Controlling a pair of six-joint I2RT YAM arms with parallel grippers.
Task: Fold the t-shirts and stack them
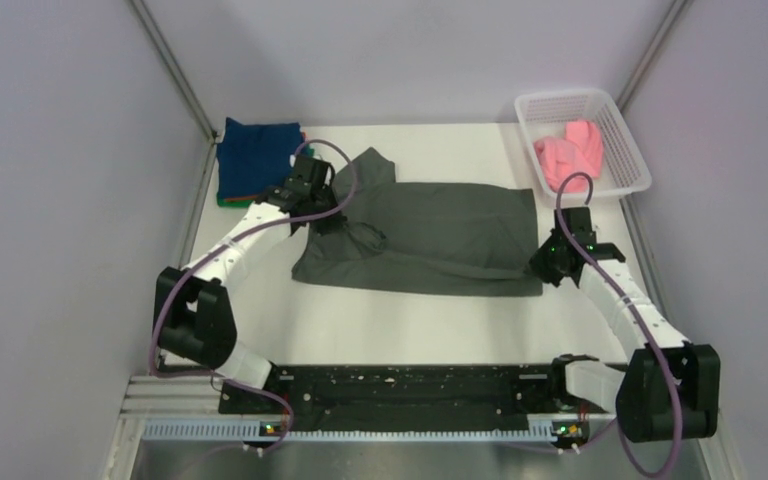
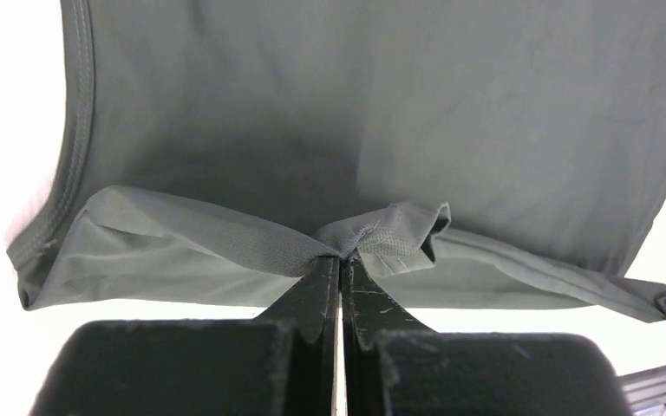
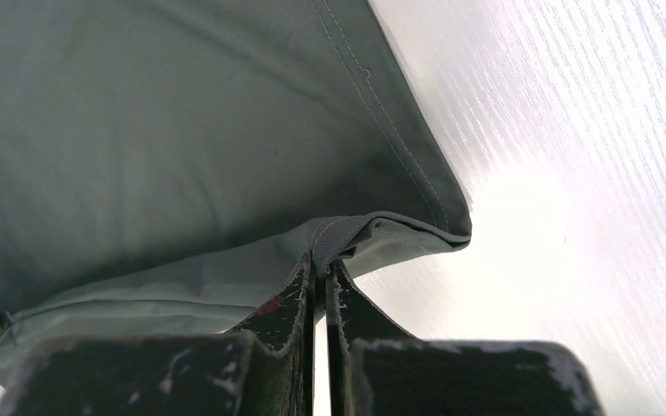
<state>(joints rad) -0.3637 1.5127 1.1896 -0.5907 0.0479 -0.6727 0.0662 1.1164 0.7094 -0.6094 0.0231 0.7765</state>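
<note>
A dark charcoal grey t-shirt lies spread across the middle of the white table, partly folded lengthwise. My left gripper is shut on a pinch of its cloth at the shirt's left end, seen close in the left wrist view. My right gripper is shut on the hem at the shirt's right near corner, seen in the right wrist view. A folded navy blue t-shirt tops a stack at the back left, with orange and green edges showing under it. A pink t-shirt lies in the basket.
A white plastic mesh basket stands at the back right corner. Grey enclosure walls rise on both sides. The black rail with the arm bases runs along the near edge.
</note>
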